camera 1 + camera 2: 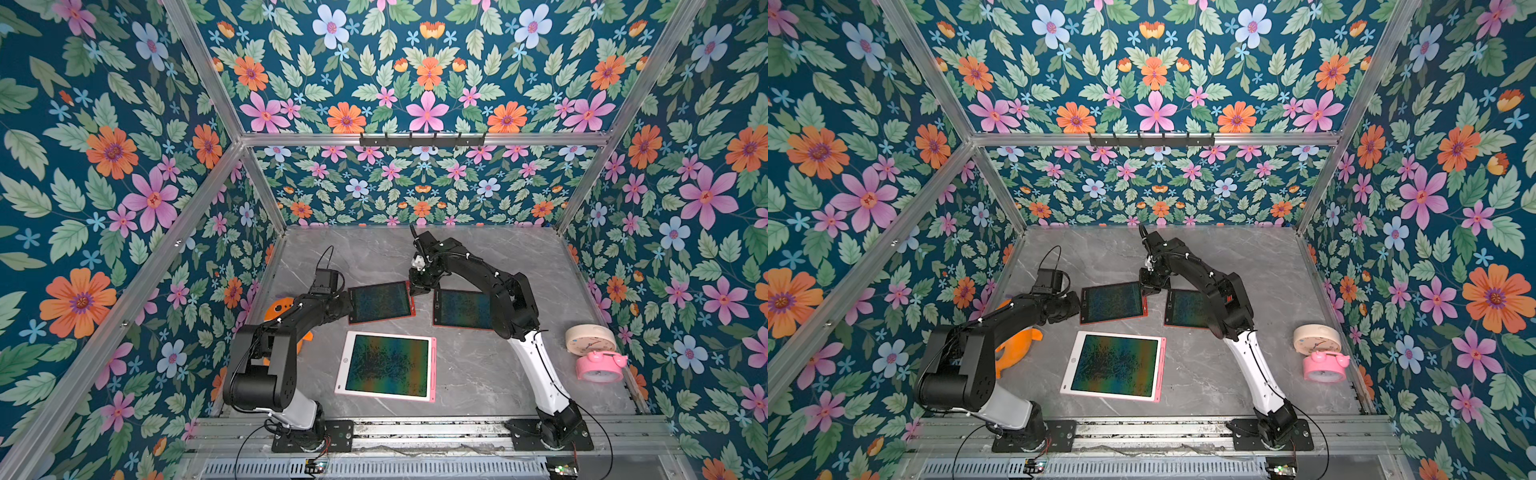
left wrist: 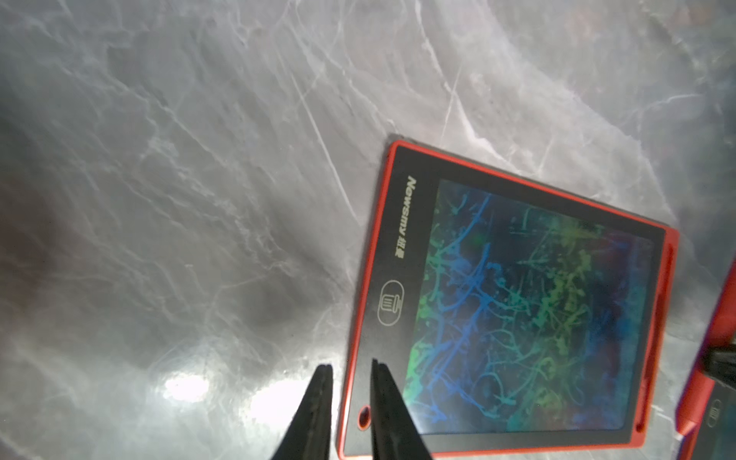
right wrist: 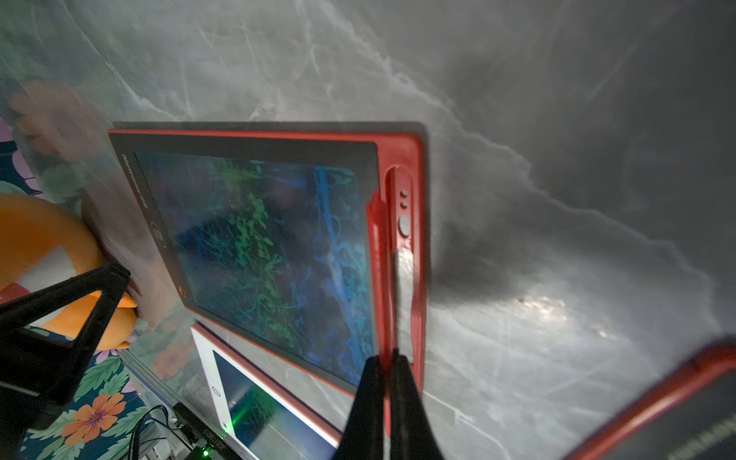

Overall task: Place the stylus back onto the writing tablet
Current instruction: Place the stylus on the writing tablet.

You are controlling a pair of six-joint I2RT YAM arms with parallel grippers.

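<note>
A red-framed writing tablet (image 1: 380,301) (image 1: 1113,301) lies on the grey marble table, its screen covered in coloured scribbles. My right gripper (image 3: 388,358) (image 1: 417,289) is shut on the red stylus (image 3: 376,247). The stylus lies along the tablet's (image 3: 255,231) side, beside the open stylus slot (image 3: 404,223); whether it touches the tablet is unclear. At the tablet's (image 2: 517,302) opposite short edge, my left gripper (image 2: 348,370) (image 1: 348,305) has its jaws slightly apart. The tablet's red rim shows in the gap between them, and nothing is held.
A second red tablet (image 1: 461,309) lies just to the right, partly under the right arm. A larger pink-and-white tablet (image 1: 388,365) lies nearer the front. An orange toy (image 1: 278,307) sits behind the left arm. A cream clock (image 1: 590,338) and a pink clock (image 1: 600,365) stand at the right edge.
</note>
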